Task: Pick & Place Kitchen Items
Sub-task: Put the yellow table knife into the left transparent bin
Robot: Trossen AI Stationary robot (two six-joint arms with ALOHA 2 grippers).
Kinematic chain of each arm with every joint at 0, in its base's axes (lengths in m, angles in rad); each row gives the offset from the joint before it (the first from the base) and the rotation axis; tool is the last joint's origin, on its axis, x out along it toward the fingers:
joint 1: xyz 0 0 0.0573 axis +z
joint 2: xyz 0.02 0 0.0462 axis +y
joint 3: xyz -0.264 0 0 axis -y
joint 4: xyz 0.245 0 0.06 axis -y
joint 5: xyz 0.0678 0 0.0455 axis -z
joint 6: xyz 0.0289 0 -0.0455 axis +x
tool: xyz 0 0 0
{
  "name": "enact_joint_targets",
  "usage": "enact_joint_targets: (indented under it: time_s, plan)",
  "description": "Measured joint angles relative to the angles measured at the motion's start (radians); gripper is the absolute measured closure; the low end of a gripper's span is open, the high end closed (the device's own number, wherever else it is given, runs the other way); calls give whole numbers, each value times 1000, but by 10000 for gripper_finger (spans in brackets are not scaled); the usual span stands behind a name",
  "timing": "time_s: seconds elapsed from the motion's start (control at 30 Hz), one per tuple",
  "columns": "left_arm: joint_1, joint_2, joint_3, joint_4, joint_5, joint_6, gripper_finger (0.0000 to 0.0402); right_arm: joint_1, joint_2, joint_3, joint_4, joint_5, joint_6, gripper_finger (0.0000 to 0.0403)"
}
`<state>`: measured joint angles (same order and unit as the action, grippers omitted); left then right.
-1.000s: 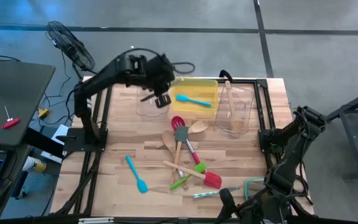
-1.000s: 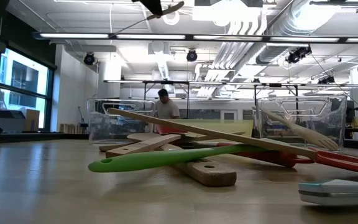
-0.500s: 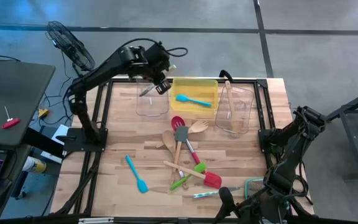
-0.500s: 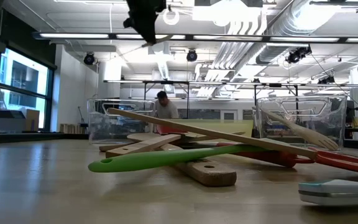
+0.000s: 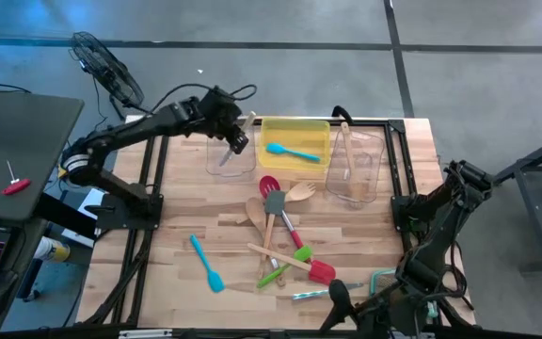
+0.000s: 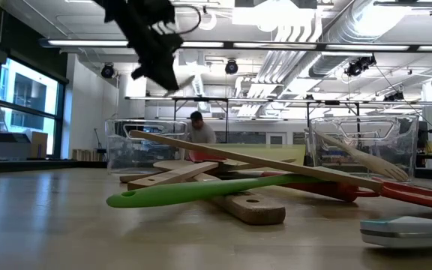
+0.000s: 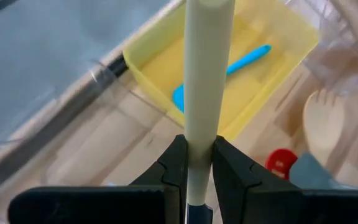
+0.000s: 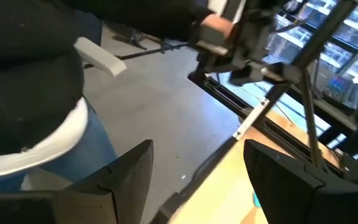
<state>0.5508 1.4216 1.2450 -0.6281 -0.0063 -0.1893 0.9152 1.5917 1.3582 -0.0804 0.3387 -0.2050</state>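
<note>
From above, the left gripper [image 5: 234,139] is seen over the clear rectangular plastic bin [image 5: 216,166] at the table's far side, beside the yellow rectangular bin [image 5: 313,135] holding a blue silicone spatula [image 5: 293,152], while the remaining kitchen utensils are heaped at mid-table and the right gripper [image 5: 342,299] is parked at the near edge. In the left wrist view, a pale cream cylindrical handle [image 7: 205,74] is clenched between the fingers [image 7: 173,165]. In the right wrist view, the right fingers [image 8: 132,177] are spread wide with nothing between them.
</note>
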Motion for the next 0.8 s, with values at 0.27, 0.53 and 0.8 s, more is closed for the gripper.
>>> enact_joint_targets:
  time_s: [0.27, 0.53, 0.8]
  plan:
    - [37, 3, -168, 138, -3, -44, 358, -52, 0, 0, -56, -1, 50, 160]
    - [61, 3, -236, 175, -7, -78, 358, -83, 0, 0, -81, -43, 55, 160]
    - [58, 3, -247, 166, -11, -85, 261, -93, 0, 0, -89, -54, 64, 160]
